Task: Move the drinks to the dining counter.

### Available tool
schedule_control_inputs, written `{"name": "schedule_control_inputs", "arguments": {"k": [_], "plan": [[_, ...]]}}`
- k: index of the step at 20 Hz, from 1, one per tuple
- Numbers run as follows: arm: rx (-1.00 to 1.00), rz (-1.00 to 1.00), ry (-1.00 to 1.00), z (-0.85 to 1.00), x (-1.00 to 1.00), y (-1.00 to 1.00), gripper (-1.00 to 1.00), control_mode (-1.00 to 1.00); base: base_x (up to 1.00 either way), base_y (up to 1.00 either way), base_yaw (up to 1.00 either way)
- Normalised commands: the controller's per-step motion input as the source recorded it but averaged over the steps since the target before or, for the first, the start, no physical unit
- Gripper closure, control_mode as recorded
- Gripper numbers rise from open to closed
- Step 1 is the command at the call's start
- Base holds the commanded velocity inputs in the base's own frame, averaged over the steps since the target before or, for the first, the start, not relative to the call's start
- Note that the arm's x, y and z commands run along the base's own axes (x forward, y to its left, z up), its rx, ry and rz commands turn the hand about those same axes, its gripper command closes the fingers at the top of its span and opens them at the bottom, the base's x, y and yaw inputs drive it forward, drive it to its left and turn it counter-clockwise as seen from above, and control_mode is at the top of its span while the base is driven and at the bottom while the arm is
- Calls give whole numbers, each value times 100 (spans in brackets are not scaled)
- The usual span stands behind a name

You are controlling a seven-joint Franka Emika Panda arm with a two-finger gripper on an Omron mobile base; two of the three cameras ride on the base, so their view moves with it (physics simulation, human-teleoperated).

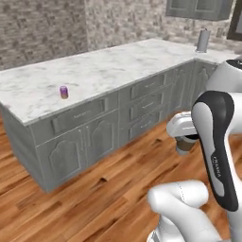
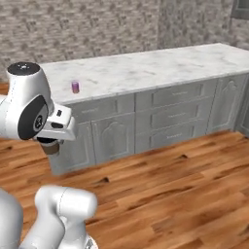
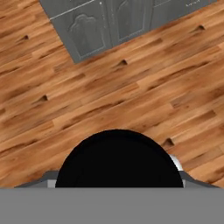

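Observation:
A purple can [image 1: 64, 92] stands upright near the front left edge of the long marble dining counter [image 1: 118, 64]; the right base view has the can [image 2: 75, 87] on the counter's [image 2: 160, 65] left part. My gripper [image 1: 185, 140] is shut on the brown cup [image 1: 185, 145], which hangs under the hand above the wooden floor, well short of the counter. From the right base camera the cup [image 2: 51, 147] sits beneath the white hand, gripper [image 2: 50, 142] around it. The cup's black lid [image 3: 118, 159] covers the lower middle of the hand view, hiding the fingertips.
Grey cabinet doors and drawers [image 1: 90, 130] form the counter's base. Wooden floor [image 2: 170, 194] spreads between me and the counter. A grey cylinder [image 1: 203, 41] stands at the far right corner of the worktop, under wall cabinets [image 1: 198, 8]. A stone wall [image 2: 97, 29] lies behind.

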Motion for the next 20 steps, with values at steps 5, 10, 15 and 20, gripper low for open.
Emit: {"name": "schedule_control_inputs", "arguments": {"k": [5, 10, 15, 20], "plan": [[0, 0, 0, 0, 0, 0, 100, 100, 100, -13, 29], [0, 0, 0, 0, 0, 0, 100, 100, 100, -24, 30], [0, 0, 0, 0, 0, 0, 100, 100, 100, -65, 21], [0, 0, 0, 0, 0, 0, 100, 100, 100, -100, 9]]}}
